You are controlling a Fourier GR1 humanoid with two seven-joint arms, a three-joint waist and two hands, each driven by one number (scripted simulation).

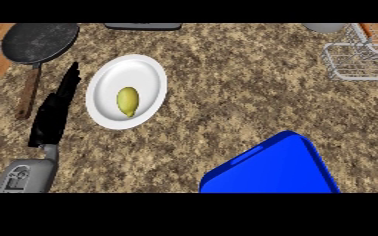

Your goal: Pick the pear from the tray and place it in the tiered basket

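A yellow-green pear (128,101) lies on a white plate (142,65) at the left of the counter, a little below the plate's middle. My left hand (50,117) stands just left of the plate, black fingers straight and pointing up the view, apart from the plate's rim and holding nothing. The wire tiered basket (353,60) sits at the far right top, partly cut off by the view's edge. A blue tray (277,167) lies at the lower right with nothing visible on it. My right hand does not show.
A dark frying pan (38,41) with a brown handle lies at the top left, close behind my left hand. A dark flat object (142,26) and a grey round one (325,27) sit along the top edge. Speckled brown counter spans between plate and basket.
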